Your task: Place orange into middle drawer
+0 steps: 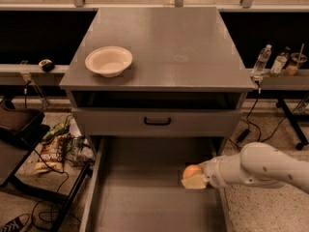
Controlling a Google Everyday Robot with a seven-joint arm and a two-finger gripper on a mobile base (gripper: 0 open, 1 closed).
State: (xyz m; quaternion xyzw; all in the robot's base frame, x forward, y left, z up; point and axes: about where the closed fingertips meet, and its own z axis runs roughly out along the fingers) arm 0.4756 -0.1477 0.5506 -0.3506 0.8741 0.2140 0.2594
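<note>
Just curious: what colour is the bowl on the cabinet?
Bowl: cream-white, camera view. Gripper, jaws on the orange, hovers over the drawer.

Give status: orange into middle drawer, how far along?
Done: the middle drawer is pulled out, its floor bare. In hand: the hand grips the orange just inside the drawer's right wall, with the arm reaching in from the right. Whether the fruit touches the floor is unclear. Left: set it down, release, pull the hand out.
</note>
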